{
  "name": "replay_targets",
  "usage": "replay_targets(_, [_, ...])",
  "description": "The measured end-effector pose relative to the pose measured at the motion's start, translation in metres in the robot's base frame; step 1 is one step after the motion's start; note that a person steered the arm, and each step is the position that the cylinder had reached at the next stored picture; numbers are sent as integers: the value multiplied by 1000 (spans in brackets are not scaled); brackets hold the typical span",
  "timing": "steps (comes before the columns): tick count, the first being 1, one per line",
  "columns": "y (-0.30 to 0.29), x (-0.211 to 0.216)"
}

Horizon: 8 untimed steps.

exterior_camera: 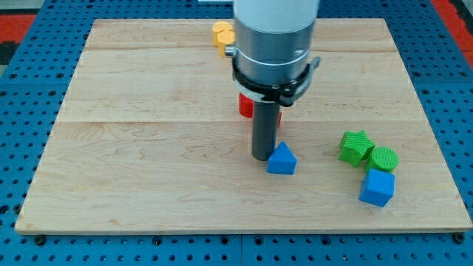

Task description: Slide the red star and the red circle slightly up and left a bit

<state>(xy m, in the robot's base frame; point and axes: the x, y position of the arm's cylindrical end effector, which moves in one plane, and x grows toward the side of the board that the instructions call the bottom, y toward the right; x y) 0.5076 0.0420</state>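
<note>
My arm comes down from the view's top centre, wide grey housing w/ a black ring, then the dark rod below it. My tip (pixel 261 157) sits on the table (pixel 148 170) a bit right of centre, touching or just beside the left edge of the blue triangle (pixel 281 159), which lies to its right and slightly lower. I've got no fingers here, only the rod, so apart/together doesn't apply. Task things: a red block (pixel 244 105) peeks out behind the rod, just under the black ring, above my tip; only its left part shows, a sliver of red also shows on the rod's right side, approx same height. Can't tell if that's the red star or the red circle, or both; the rod and housing cover the rest. At the view's top, a yellow block (pixel 220 32) w/ an orange-ish one just under it pokes out left of the housing, shapes unclear, partly hidden. Toward the view's right, well apart from my tip: green star (pixel 356 147), green circle (pixel 384 159) touching its right side, and blue cube (pixel 378 188) just below them, touching or nearly touching the circle. Table is pale wood on a blue perforated base (pixel 29 89).
</note>
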Motion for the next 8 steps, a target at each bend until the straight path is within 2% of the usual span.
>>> replay_targets(2, [50, 21])
replay_targets(4, [42, 31])
replay_targets(5, [13, -20])
replay_targets(6, [15, -58])
replay_targets(7, [-1, -81])
replay_targets(8, [-18, -86])
